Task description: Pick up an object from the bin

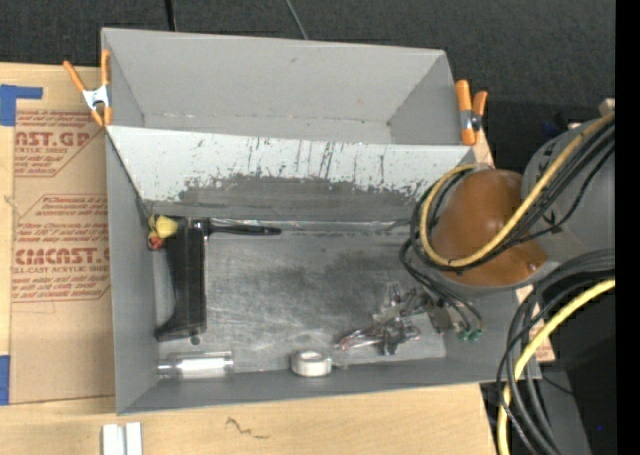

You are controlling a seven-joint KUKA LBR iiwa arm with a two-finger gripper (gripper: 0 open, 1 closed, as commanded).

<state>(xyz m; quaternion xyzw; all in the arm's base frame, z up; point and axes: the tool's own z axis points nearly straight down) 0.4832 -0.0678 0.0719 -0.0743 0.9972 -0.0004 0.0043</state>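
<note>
The gripper (392, 328) sat low over the bin (300, 273) floor at the near right corner; its opening could not be determined. The white tape roll (310, 364) lay just beside it.

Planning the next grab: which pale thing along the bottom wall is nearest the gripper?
The white ring, just left of the gripper; the clear tube lies far left.

grey metal bin (300, 278) | left: black bar (185, 283) | front: pale tube (195, 366), white ring (311, 364), possibly tape
</note>
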